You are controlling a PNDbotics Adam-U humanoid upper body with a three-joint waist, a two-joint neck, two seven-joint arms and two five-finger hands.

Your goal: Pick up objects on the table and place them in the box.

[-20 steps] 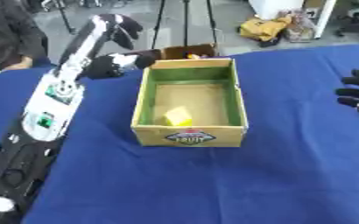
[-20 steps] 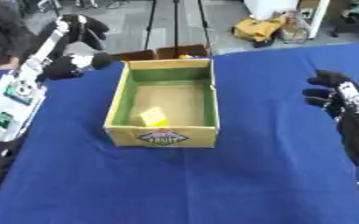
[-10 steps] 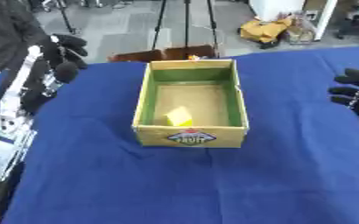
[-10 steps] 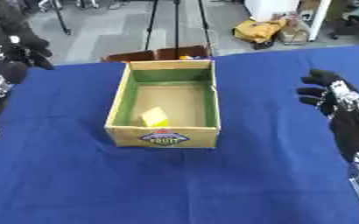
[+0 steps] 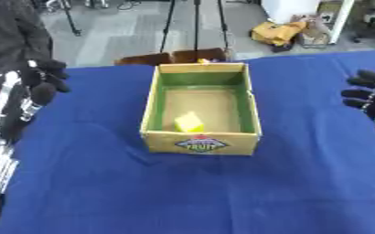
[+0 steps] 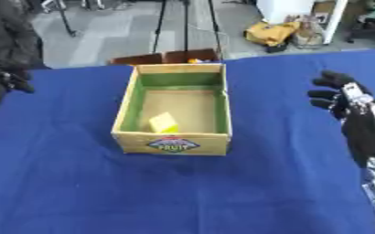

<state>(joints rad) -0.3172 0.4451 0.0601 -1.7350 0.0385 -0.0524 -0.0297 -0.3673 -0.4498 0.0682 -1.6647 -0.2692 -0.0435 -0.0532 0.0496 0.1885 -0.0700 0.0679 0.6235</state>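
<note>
— Left hand [image 5: 43, 80]?
— Raised over the table's left edge, fingers curled, gripping nothing visible. Cut off almost entirely in the right eye view.

— Right hand [image 6: 343, 100]?
— Far right, above the blue cloth [image 5: 183, 192], fingers relaxed and spread, empty. Shown whole only in the right eye view.

— Box [image 5: 200, 108]?
— Centred between both hands, touching neither. Inside, on the floor toward the front left: a yellow block [image 5: 189, 122], possibly tilted.
</note>
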